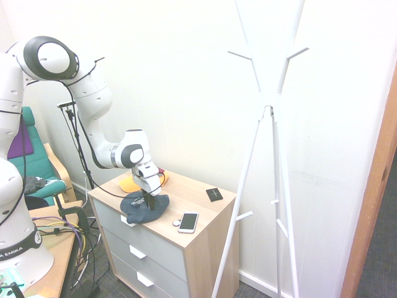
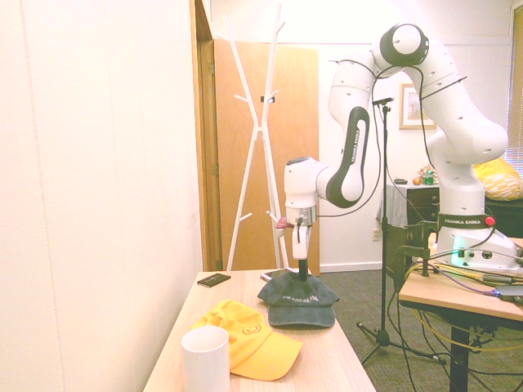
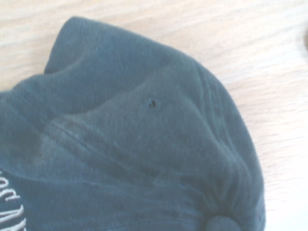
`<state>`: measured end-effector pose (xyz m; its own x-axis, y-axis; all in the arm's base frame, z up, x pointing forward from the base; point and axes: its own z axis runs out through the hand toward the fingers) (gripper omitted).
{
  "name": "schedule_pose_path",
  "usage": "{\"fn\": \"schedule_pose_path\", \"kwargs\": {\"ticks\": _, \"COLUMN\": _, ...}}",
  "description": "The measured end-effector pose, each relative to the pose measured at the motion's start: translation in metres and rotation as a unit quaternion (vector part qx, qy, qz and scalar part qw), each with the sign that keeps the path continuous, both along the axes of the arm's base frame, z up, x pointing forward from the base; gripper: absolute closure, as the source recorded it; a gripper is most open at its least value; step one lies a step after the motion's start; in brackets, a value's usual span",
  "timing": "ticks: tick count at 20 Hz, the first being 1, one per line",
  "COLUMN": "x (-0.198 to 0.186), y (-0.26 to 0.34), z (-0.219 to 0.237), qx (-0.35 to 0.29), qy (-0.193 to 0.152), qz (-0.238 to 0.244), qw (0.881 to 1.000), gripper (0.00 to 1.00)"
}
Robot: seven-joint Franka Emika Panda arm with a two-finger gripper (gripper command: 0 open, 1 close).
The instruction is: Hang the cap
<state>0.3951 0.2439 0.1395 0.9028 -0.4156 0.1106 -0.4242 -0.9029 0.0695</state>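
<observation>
The cap is dark navy and lies crown-up on the wooden dresser top, near its front edge. In the second exterior view the cap shows small white lettering on its front. My gripper points straight down onto the crown, and its fingers are pinched on the fabric at the top, which rises to a small peak at the gripper. The wrist view is filled by the creased cap. The brim rests flat on the wood.
A white coat rack with upward pegs stands right of the dresser, by the wall. An orange-yellow cap, a white cup, a phone and a black card also lie on the top.
</observation>
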Motion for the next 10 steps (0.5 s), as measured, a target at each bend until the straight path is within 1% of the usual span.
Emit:
{"fn": "schedule_pose_path", "kwargs": {"ticks": 6, "x": 0.003, "y": 0.000, "z": 0.005, "qx": 0.001, "qy": -0.006, "qz": 0.000, "qw": 1.000, "gripper": 1.00}}
{"fn": "schedule_pose_path", "kwargs": {"ticks": 10, "x": 0.009, "y": 0.002, "z": 0.021, "qx": -0.005, "qy": -0.021, "qz": 0.009, "qw": 1.000, "gripper": 1.00}}
